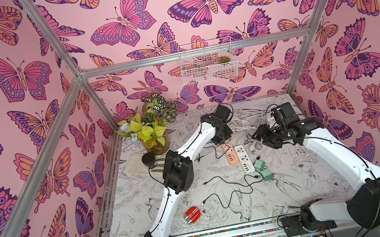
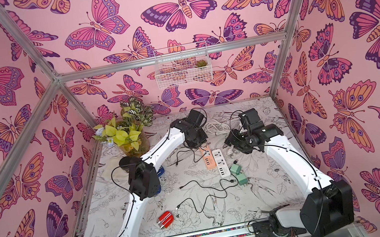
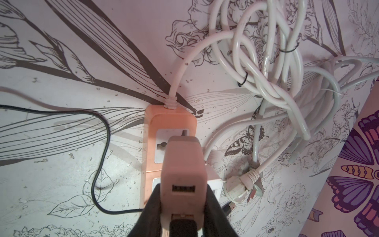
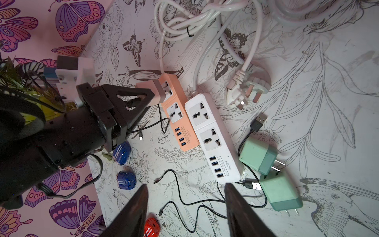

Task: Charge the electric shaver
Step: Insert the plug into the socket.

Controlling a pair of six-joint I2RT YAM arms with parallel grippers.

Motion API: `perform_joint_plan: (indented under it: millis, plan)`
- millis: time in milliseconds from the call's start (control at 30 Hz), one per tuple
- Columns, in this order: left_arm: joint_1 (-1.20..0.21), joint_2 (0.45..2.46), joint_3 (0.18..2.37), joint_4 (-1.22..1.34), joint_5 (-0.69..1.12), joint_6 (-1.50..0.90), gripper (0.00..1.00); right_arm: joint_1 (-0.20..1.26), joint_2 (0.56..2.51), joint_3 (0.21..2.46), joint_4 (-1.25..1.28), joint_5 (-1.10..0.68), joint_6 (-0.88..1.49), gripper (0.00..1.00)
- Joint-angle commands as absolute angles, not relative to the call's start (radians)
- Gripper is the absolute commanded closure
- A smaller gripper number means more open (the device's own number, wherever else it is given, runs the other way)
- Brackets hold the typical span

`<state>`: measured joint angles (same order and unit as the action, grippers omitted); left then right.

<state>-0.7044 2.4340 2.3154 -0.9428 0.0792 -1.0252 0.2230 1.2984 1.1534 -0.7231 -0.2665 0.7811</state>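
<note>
The flower-printed tabletop (image 1: 301, 184) carries an orange power strip (image 4: 185, 141) right under the left pincer (image 4: 151, 96), with a white power strip (image 4: 213, 127) touching its side, a bundle of white cord (image 3: 266, 92) just beyond and loose black cables (image 3: 107, 135) trailing beside it. Near the right pincer (image 4: 185, 185) lie a white plug (image 4: 251, 87) and two green adapters (image 4: 258, 158) by the white strip's end. A red shaver (image 1: 193, 214) lies well apart from both pincers, and two blue shavers (image 4: 122, 152) sit behind the left one, by its arm.

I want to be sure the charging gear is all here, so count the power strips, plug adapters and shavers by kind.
Power strips: 2, orange and white
Plug adapters: 3, pink and two green
Shavers: 3, red and two blue
Total: 8
</note>
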Motion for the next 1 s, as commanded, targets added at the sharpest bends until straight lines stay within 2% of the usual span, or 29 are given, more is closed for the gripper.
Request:
perform_joint_plan:
  millis: [0,433,667,967]
  plan:
    - [-0.700,2.480,2.332,-0.976,0.087,-0.989,1.00,0.216,1.288,1.147,-0.745,-0.272,0.775,0.39]
    - [-0.709,2.509,2.376,-1.006,0.095,-0.890,1.00,0.215,1.290,1.122,-0.746,-0.270,0.784,0.40]
    - [-0.710,2.574,2.475,-1.206,-0.019,-0.799,1.00,0.215,1.305,1.126,-0.763,-0.269,0.782,0.40]
    - [-0.709,2.524,2.474,-1.330,-0.109,-0.725,1.00,0.215,1.308,1.125,-0.762,-0.273,0.788,0.40]
